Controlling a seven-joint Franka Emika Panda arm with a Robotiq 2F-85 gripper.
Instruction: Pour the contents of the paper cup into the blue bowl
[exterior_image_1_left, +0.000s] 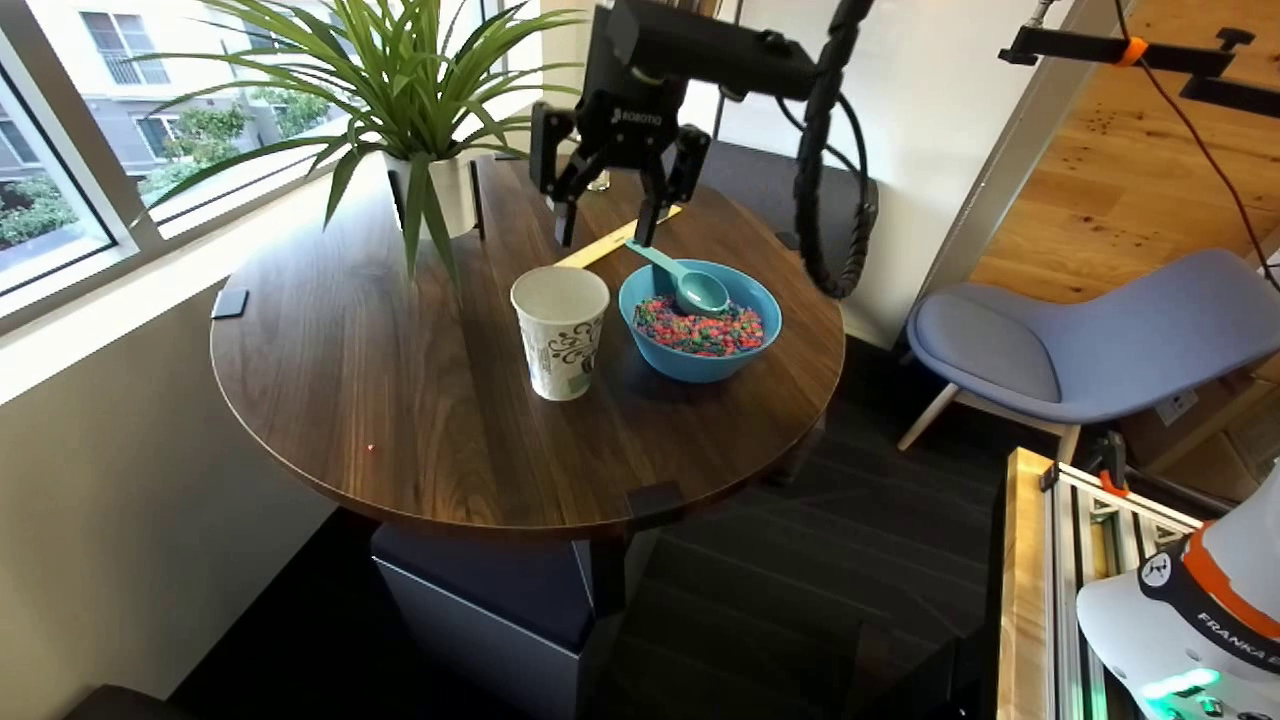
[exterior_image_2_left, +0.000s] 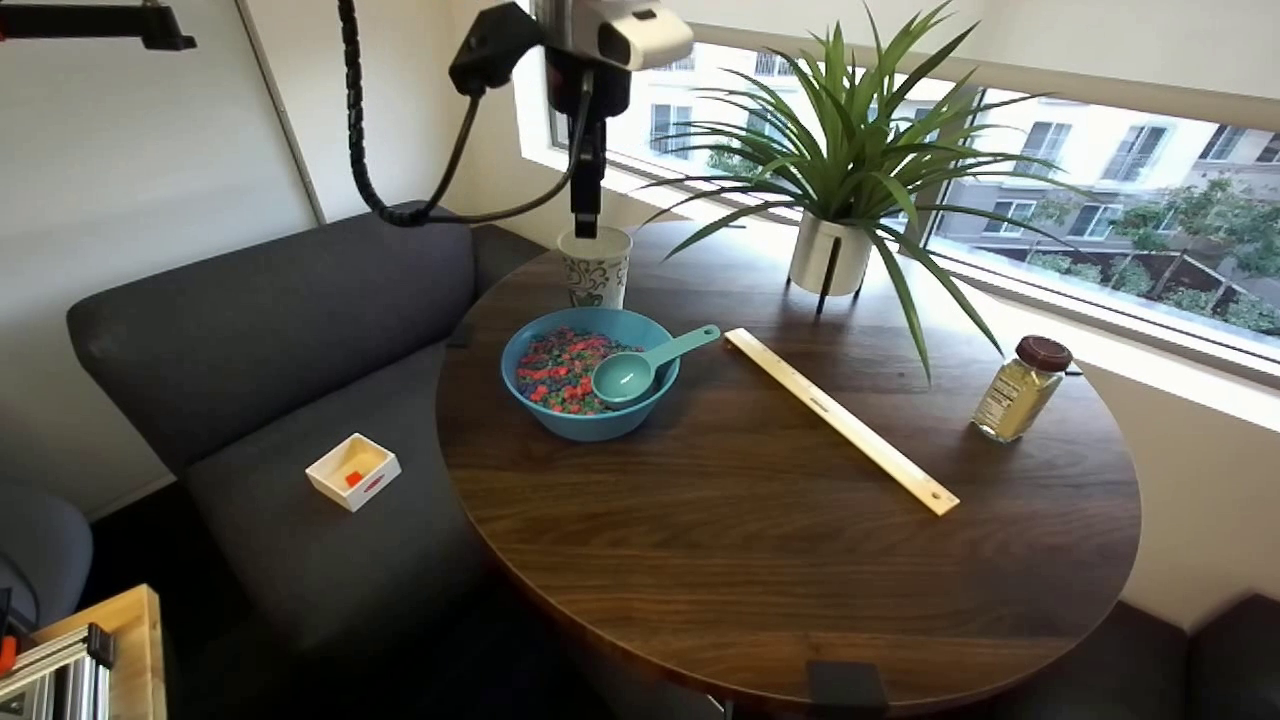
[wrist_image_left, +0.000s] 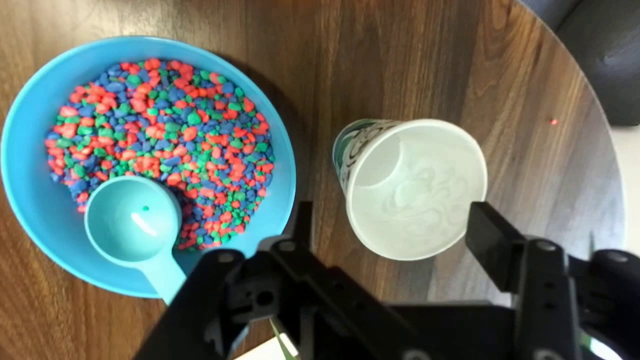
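In the wrist view, the blue bowl (wrist_image_left: 25, 150), with coloured bits (wrist_image_left: 165, 130) and a teal scoop (wrist_image_left: 132, 220), is left of the spread jaws; the paper cup (wrist_image_left: 417, 190) stands on the tabletop (wrist_image_left: 320, 60) below them, seen in their gap; one red speck (wrist_image_left: 553, 121) lies farther right.

Both ext. views overlook table (exterior_image_1_left: 430, 400) from ~opp. sides; wrist view's close above cup (wrist_image_left: 425, 185) & bowl (wrist_image_left: 26, 160).

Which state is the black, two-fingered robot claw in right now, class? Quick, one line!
Claw: open, holding nothing; the white, tapered, swirl-printed paper cup stands ungripped.
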